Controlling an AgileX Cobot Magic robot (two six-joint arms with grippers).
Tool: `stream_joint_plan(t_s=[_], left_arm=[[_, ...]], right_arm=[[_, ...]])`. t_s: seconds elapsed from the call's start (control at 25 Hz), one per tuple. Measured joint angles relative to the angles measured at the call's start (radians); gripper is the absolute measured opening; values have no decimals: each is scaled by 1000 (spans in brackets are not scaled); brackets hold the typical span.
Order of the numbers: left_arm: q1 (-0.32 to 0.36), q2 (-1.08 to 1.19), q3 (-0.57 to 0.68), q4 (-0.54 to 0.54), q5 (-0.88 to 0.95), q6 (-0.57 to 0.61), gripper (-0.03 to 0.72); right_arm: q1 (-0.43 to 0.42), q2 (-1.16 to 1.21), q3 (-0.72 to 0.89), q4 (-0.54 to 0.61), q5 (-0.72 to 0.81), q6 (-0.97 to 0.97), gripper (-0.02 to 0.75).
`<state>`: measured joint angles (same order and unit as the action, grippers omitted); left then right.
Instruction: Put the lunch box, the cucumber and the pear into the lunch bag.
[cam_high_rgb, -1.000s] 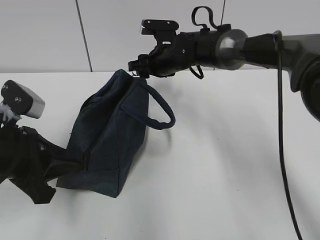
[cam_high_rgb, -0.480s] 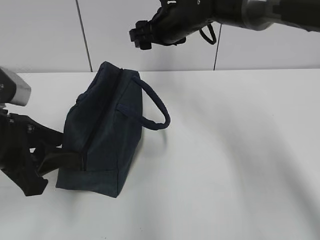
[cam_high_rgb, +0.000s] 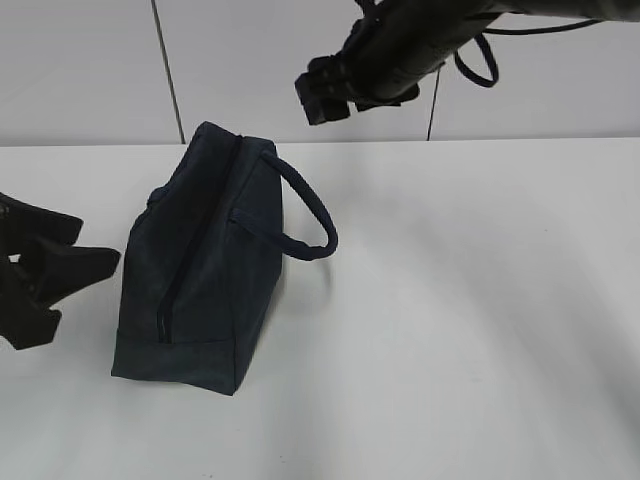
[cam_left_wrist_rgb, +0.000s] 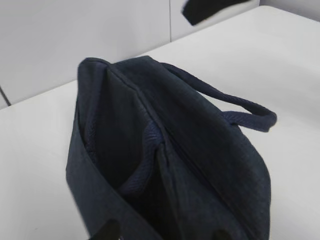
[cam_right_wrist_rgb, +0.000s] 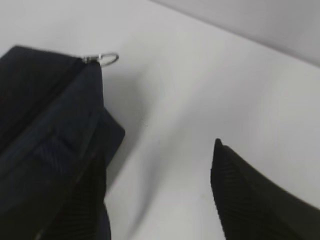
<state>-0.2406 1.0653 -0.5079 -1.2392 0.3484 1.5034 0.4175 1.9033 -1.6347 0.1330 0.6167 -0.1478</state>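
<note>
Standing unzipped, the lunch bag (cam_high_rgb: 200, 270) is open at the top; both arms' fingers spread, empty.

A plain white table (cam_high_rgb: 480, 330) fills the lower two thirds of the exterior view, running back to a pale wall along the top of the frame. The only thing resting on it is the dark navy lunch bag (cam_high_rgb: 205, 275), standing at left of centre with its zipper seam on top and its looped handle (cam_high_rgb: 305, 215) arching out to the right. A small metal ring pull (cam_right_wrist_rgb: 107, 58) sticks out from one end of the bag, at the upper left of the right wrist view.
</note>
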Motion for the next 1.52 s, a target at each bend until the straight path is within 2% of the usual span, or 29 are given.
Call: stream_joint_plan(t_s=[0.2, 0.36, 0.48, 0.6, 0.72, 0.76, 0.96, 1.04, 1.24, 1.52], left_arm=[[0, -57, 3, 228, -24, -271, 340], [0, -63, 7, 461, 0, -539, 340], [0, -66, 7, 657, 62, -747, 340], [0, -75, -9, 884, 173, -1020, 340], [0, -117, -61, 1038, 282, -1214, 340], [0, -141, -77, 1061, 302, -1254, 340], [0, -378, -114, 1112, 406, -1354, 316], [0, -487, -114, 1168, 483, -1388, 296], [0, -713, -114, 1213, 674, -1421, 285], [0, -885, -114, 1262, 883, -1434, 284]], right_arm=[[0, -223, 272, 0, 40, 0, 463], [0, -420, 465, -3, 46, 18, 452], [0, -577, 590, -6, 70, 35, 447], [0, -711, 680, -8, 121, 59, 445], [0, -854, 767, -30, 163, 88, 445], [0, -912, 798, -48, 177, 104, 445], [0, -1113, 883, -162, 324, 156, 445], [0, -1205, 913, -182, 350, 157, 445], [0, -1445, 981, -204, 390, 160, 445], [0, -1693, 1085, -206, 500, 122, 445]])
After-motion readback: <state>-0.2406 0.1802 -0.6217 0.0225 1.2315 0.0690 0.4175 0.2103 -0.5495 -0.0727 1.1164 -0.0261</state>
